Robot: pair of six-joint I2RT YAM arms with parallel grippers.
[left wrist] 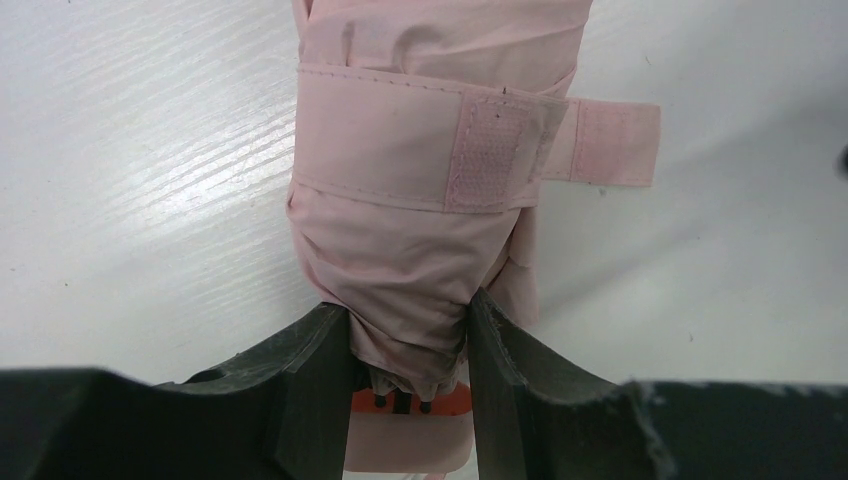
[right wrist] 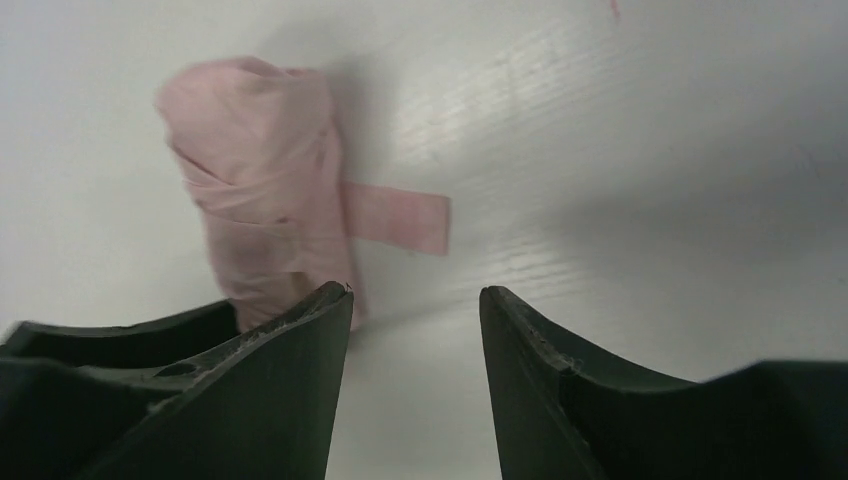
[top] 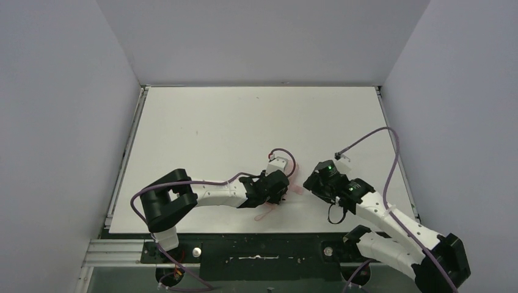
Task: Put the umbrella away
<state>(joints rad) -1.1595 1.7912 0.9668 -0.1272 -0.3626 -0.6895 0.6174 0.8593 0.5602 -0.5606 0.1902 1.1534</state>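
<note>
Nearest, the left claw [left wrist: 408,308] is clamped on one end of the umbrella [left wrist: 400,235], its two fingers pinching the gathered pink fabric from either side. Just beyond the grip, the strap [left wrist: 430,150] is wrapped around the folded bundle but not yet fastened, its hook patch bare, with a free tail sticking out to one side. The right claw [right wrist: 415,295] stands with its jaws apart and nothing between them, just beside the bundle and on the side of that tail. The umbrella itself rests on the bench [top: 244,116], in the near middle part, between the two arms. Farther back the white surface carries nothing that I can see.

The strap is still open, so what remains is probably taking its loose tail and fastening it. The weak point is the grip, since it sits on soft, slippery cloth at the very end. A lift could let the far end sag and the fabric slide out. The right claw is close enough that a careless swing could catch the tail and push it out of place.
</note>
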